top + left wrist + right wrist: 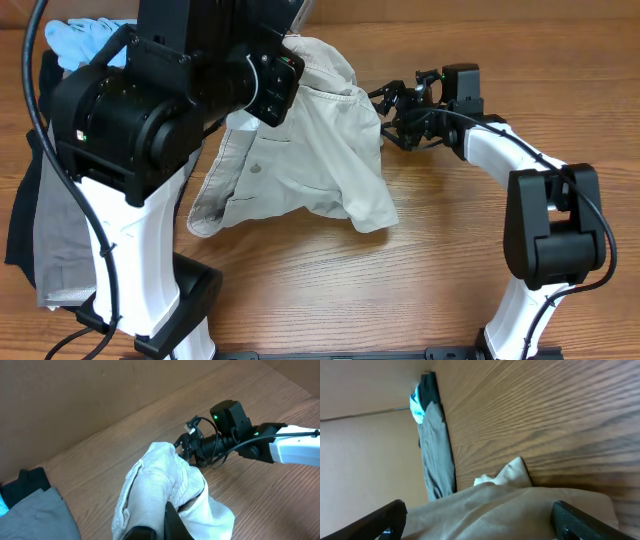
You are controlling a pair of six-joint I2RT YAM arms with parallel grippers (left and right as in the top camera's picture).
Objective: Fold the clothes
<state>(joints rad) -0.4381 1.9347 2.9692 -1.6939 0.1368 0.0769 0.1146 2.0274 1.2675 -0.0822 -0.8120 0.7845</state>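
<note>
The cream-beige trousers (300,160) hang bunched over the table's middle, and my left gripper (167,522) holds them up, shut on a fold of them (165,480). In the overhead view my left arm hides that gripper. My right gripper (392,108) is at the trousers' right edge. Its fingers (480,515) are wide apart with cream fabric (520,505) lying between them, not clamped. It also shows in the left wrist view (184,450), just behind the lifted fabric.
A pile of other clothes lies at the table's left: a grey piece (55,240), a black piece (20,215) and a light-blue piece (85,40). The grey piece also shows in both wrist views (35,515) (435,460). A brown wall stands behind the table.
</note>
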